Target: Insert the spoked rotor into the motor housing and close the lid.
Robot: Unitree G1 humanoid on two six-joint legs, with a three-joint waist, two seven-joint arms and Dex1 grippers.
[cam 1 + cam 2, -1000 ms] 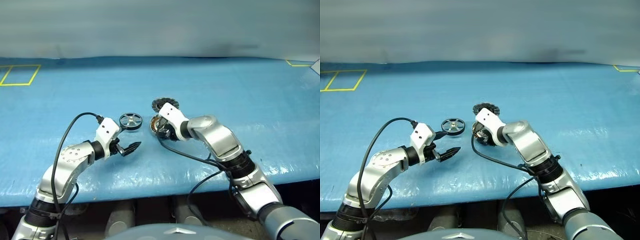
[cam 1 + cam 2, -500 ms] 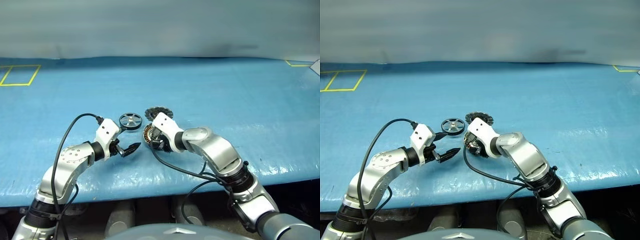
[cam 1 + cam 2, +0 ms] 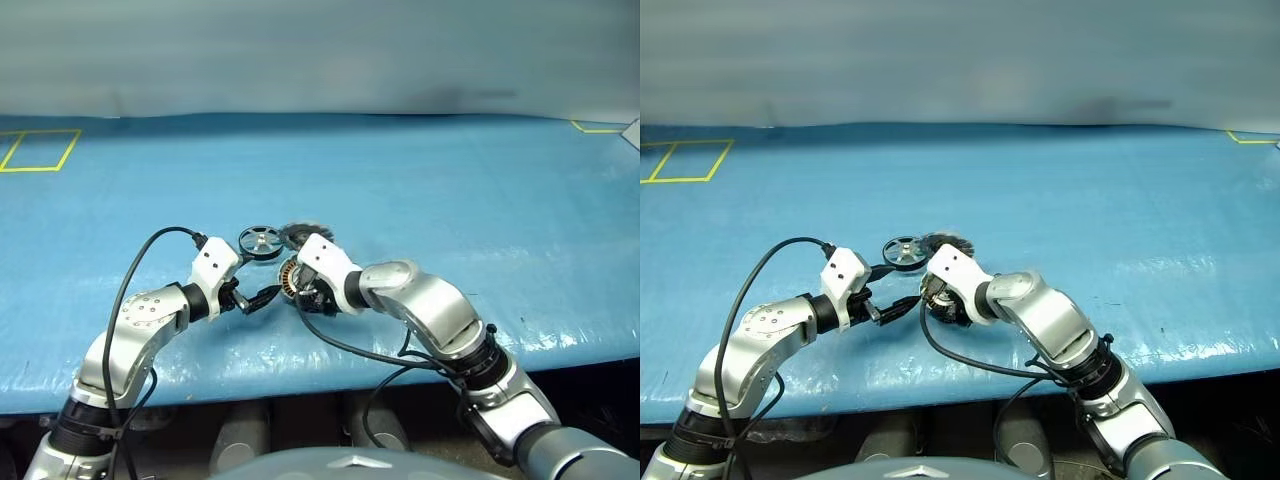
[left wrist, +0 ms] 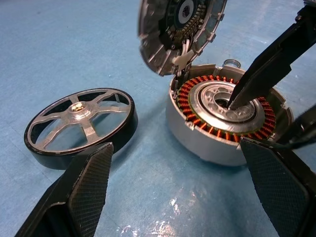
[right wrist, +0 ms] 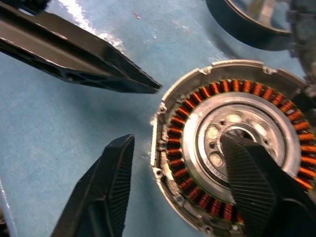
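The motor housing (image 4: 195,136) lies on the blue table with its copper windings showing. Its lid (image 4: 165,34) stands up on the hinge at the far side. The spoked rotor (image 4: 81,123) lies flat right beside the housing, to its left. My right gripper (image 5: 175,143) is open and straddles the housing's wall. One of its fingers (image 5: 252,182) rests over the central bearing, and the other stands just outside the rim without touching it. My left gripper (image 3: 262,294) is open and empty, low over the table, pointing at the rotor and housing from the near left.
The blue table (image 3: 450,180) stretches wide on all sides of the parts. A yellow tape square (image 3: 35,150) marks its far left corner. The table's front edge (image 3: 300,385) runs close below both arms. A black cable (image 3: 140,260) loops over my left forearm.
My right gripper has dragged the housing and its raised lid left and nearer, close beside the rotor and my left gripper. Its jaws have widened. My left arm has stayed still.
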